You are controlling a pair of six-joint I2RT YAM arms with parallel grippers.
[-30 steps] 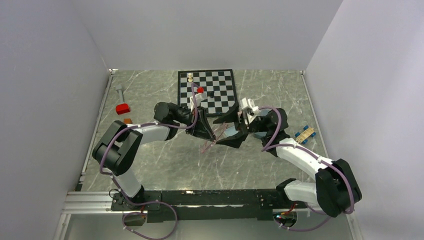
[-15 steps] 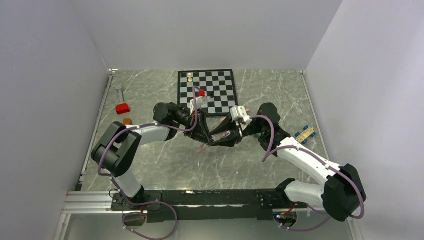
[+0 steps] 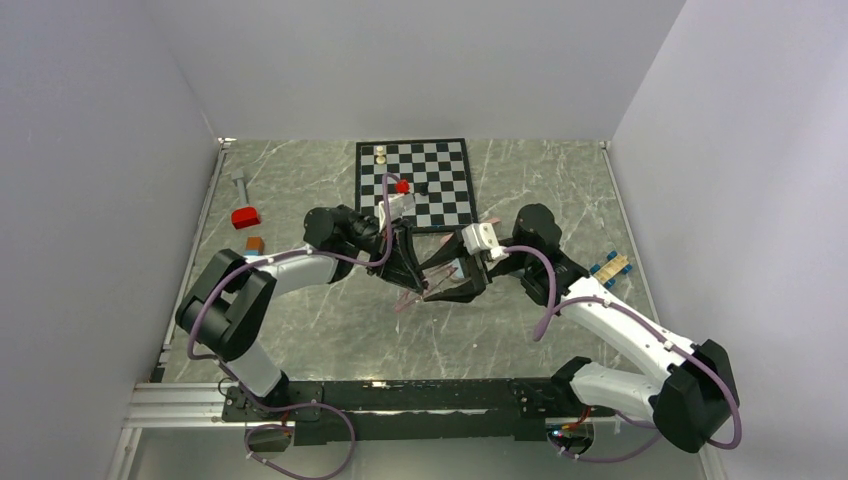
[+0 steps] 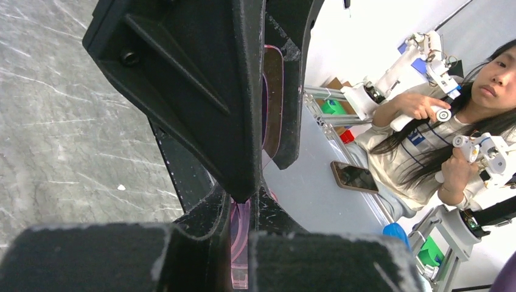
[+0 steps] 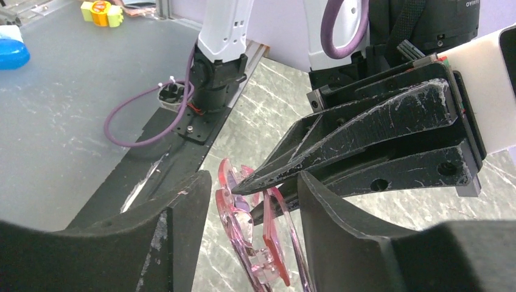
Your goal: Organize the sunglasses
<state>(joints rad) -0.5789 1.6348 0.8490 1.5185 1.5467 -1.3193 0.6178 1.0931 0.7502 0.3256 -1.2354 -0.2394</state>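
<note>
Found the translucent pink sunglasses [image 5: 255,249] just off the near edge of the chessboard [image 3: 440,160], over the marbled table [image 3: 330,320]. Lifted clear of the surface.

Held there by the left gripper [image 5: 244,204], narrowed to a thin slit and pinching the pink frame. Confirmed in the left wrist view: a strip of pink frame wedged in the slit between the two black fingers [image 4: 210,225].

Logged the right gripper [image 5: 251,179] spread wide, one finger on each side of the same pair, straddling it from the opposite side. Cannot tell about contact between those fingers and the frame.

From above: both grippers nose to nose just short of the chessboard's near edge. A bit of pink frame showing on the side away from the chessboard.

On the chessboard: a small dark piece [image 3: 420,187] and a pale piece [image 3: 380,155] near the far left corner.

Well off the chessboard's left side: a red block [image 3: 245,217], a small brown block [image 3: 255,243] and a grey bolt-like thing [image 3: 240,182].

Well off its right side, nearer than its near edge: a small wooden toy with blue wheels [image 3: 610,268].
</note>
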